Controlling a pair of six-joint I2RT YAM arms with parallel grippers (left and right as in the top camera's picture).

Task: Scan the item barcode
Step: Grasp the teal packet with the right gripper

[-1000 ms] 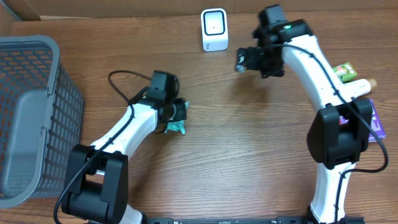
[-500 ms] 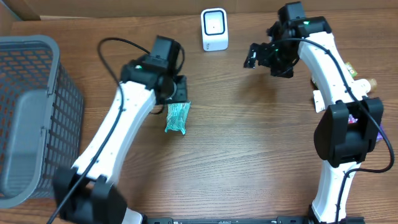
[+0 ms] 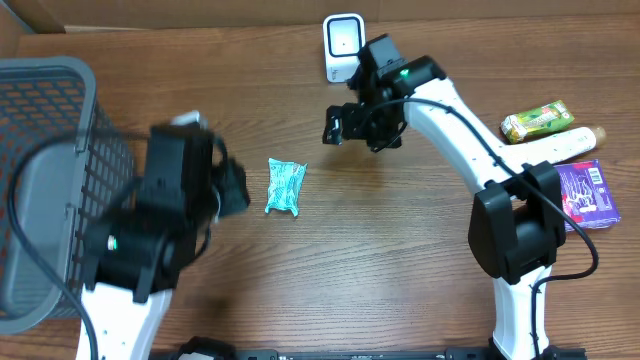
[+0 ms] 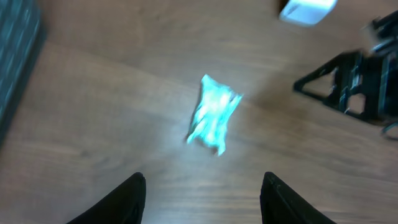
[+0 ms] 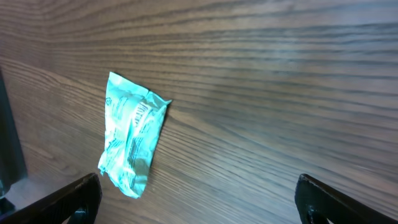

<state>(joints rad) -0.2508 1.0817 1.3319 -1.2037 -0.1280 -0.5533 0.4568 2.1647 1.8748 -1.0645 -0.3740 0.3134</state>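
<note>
Over the brown wood-grain surface (image 3: 400, 260), left claw (image 4: 202, 202) has its two black fingers apart with nothing between them; it is raised clear of the wood; arm is blurred in overhead view. Right claw (image 5: 199, 205) is spread wide, also holding nothing; it hangs above the wood just in front of the white box-shaped scanner (image 3: 343, 45). Teal crinkled plastic packet (image 3: 285, 186) lies flat on the surface between the two claws, touching neither; it is nearer the front edge than the scanner and to its left; it shows in both wrist views, sharp in the right one, blurred in the left. Grey mesh plastic basket (image 3: 50, 180) stands at the far left; green wrapped bar (image 3: 535, 121), white tube with a tan cap (image 3: 570, 143) and purple flat packet (image 3: 583, 192) sit grouped at the right edge, well apart from the teal packet.
</note>
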